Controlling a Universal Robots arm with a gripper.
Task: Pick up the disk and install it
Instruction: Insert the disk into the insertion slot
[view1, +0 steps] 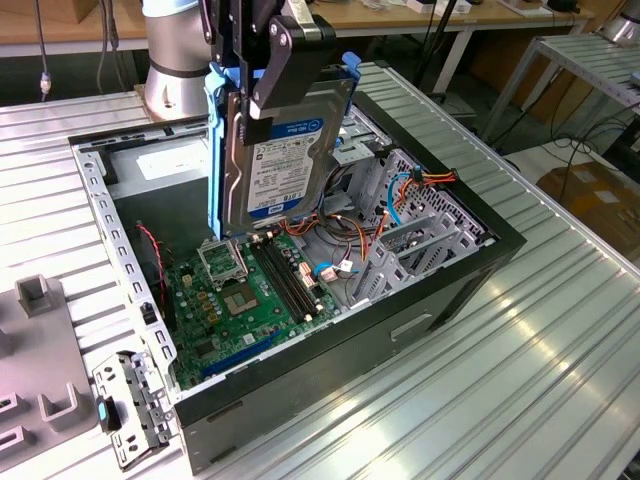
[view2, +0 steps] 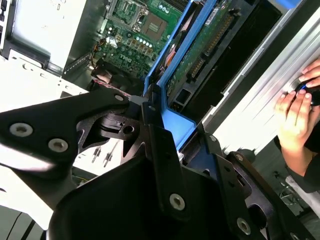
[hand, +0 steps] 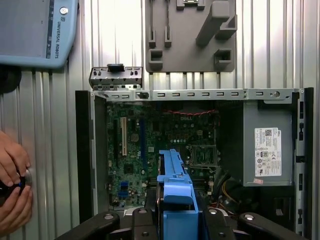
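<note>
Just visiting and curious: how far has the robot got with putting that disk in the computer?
Pickup looks done: the hand grips the disk in the air. In hand: the disk hangs upright over the open case, above the green board. Left: it is not yet seated in the case.

Item count: one disk (view1: 280, 160); one gripper (view1: 262, 85); one open case (view1: 330, 390); one motherboard (view1: 240, 300); one power supply (hand: 267, 145); two hands (hand: 12, 160); one grey fixture plate (hand: 190, 35).
</note>
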